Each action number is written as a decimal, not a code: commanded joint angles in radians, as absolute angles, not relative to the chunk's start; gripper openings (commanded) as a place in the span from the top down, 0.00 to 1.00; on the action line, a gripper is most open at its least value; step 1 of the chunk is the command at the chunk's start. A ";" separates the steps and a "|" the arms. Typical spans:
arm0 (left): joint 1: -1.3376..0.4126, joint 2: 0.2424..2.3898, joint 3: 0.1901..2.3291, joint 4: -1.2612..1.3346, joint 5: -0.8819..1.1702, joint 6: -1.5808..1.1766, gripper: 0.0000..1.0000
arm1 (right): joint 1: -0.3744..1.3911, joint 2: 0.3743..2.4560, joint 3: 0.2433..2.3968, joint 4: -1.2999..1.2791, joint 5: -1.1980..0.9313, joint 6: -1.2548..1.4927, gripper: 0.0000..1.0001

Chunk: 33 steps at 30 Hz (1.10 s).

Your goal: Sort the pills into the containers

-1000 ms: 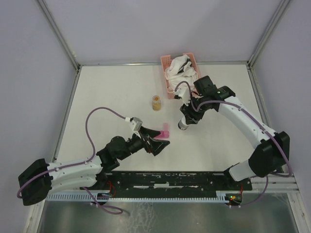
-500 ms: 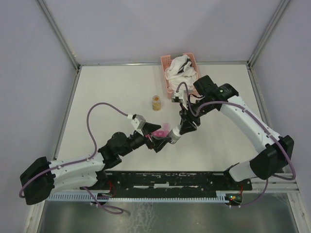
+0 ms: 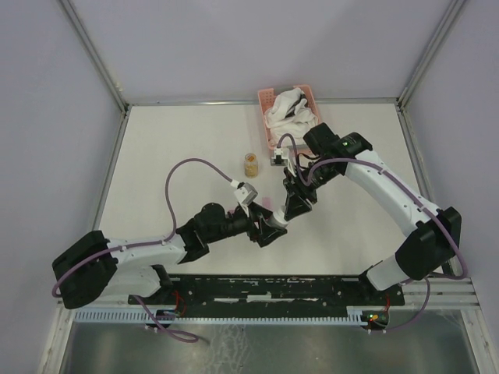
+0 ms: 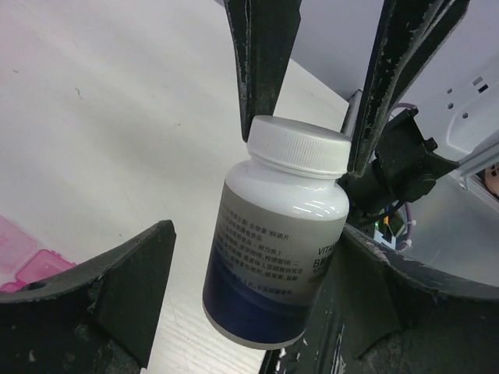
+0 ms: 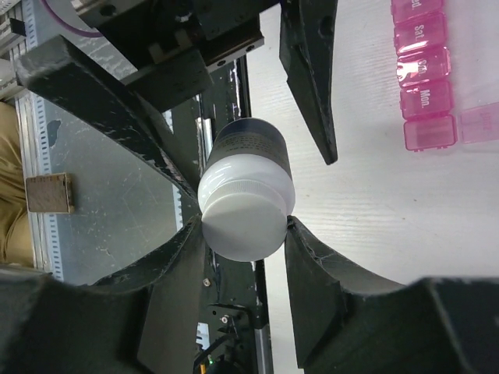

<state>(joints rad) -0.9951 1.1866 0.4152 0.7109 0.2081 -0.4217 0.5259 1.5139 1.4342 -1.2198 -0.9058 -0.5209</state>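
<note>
The overhead camera hangs above and behind the robot and looks steeply down on the whole worktop [image 3: 171, 148] from far off. The left wrist camera sits just behind its own jaws and looks low across the worktop, very close to a white pill bottle [image 4: 277, 241]. The right wrist camera looks slantwise down past its jaws at the cap of that same bottle, equally close. Both wrist views share the bottle and a pink pill box [image 5: 425, 86].
</note>
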 commanded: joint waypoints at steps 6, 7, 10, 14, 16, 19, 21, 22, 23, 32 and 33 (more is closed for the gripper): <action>-0.993 1.256 0.489 0.777 0.255 -0.484 0.40 | 0.544 1.522 1.468 -1.220 -0.960 -0.523 0.99; -0.993 1.262 0.491 0.785 0.268 -0.485 0.47 | 0.544 1.522 1.467 -1.219 -0.959 -0.523 0.99; -0.993 1.272 0.491 0.797 0.297 -0.479 0.85 | 0.545 1.521 1.465 -1.232 -0.970 -0.561 0.98; -0.993 1.257 0.476 0.798 0.340 -0.453 0.97 | 0.545 1.520 1.472 -1.300 -0.992 -0.690 0.97; -0.993 1.238 0.474 0.779 0.373 -0.435 0.97 | 0.544 1.520 1.473 -1.331 -1.000 -0.760 0.98; -0.992 1.204 0.478 0.713 0.418 -0.396 0.97 | 0.545 1.528 1.491 -1.432 -1.025 -0.923 0.99; -0.992 1.183 0.480 0.675 0.441 -0.371 0.97 | 0.545 1.538 1.501 -1.531 -1.050 -1.085 0.99; -0.992 1.177 0.479 0.659 0.451 -0.359 0.97 | 0.548 1.542 1.502 -1.582 -1.059 -1.172 0.99; -0.991 1.172 0.481 0.646 0.461 -0.351 0.97 | 0.550 1.545 1.500 -1.623 -1.064 -1.250 0.99; -0.992 1.250 0.504 0.629 0.556 -0.363 0.97 | 0.579 1.386 1.318 -1.446 -1.007 -1.398 0.99; -0.992 1.256 0.504 0.632 0.553 -0.363 0.97 | 0.582 1.361 1.296 -1.389 -0.991 -1.337 0.99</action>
<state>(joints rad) -0.9977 1.2304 0.4694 0.6254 0.5205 -0.3943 0.5636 1.4776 1.3575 -1.4715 -1.0073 -1.3602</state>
